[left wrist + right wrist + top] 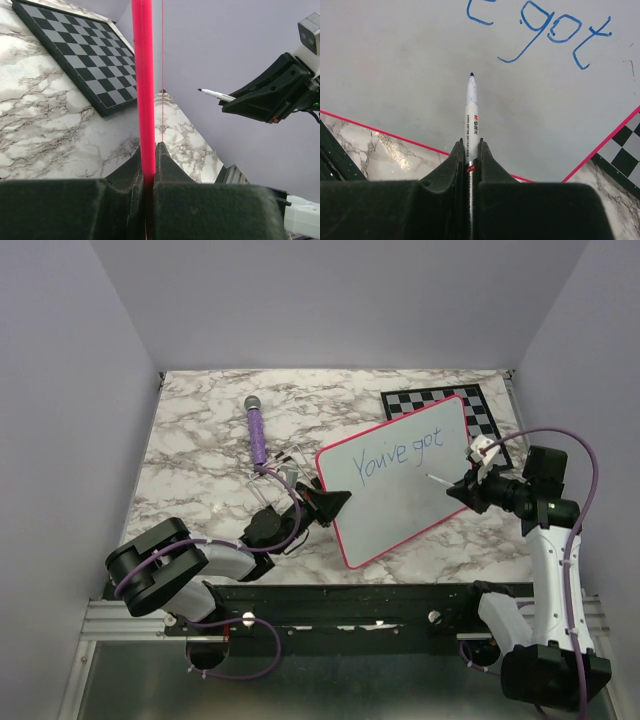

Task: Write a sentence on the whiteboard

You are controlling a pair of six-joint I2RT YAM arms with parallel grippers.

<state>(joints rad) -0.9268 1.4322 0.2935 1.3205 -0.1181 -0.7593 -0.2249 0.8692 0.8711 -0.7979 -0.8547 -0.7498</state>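
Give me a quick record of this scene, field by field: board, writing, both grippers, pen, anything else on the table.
board: large white whiteboard with pink rim, held tilted over the marble table
writing: blue handwritten words, reading "You've got"
left gripper: shut on the whiteboard's pink edge
right gripper: shut on a white marker with blue tip
marker tip: aimed at the board, not touching
other: grey-and-black chessboard; purple microphone-shaped object
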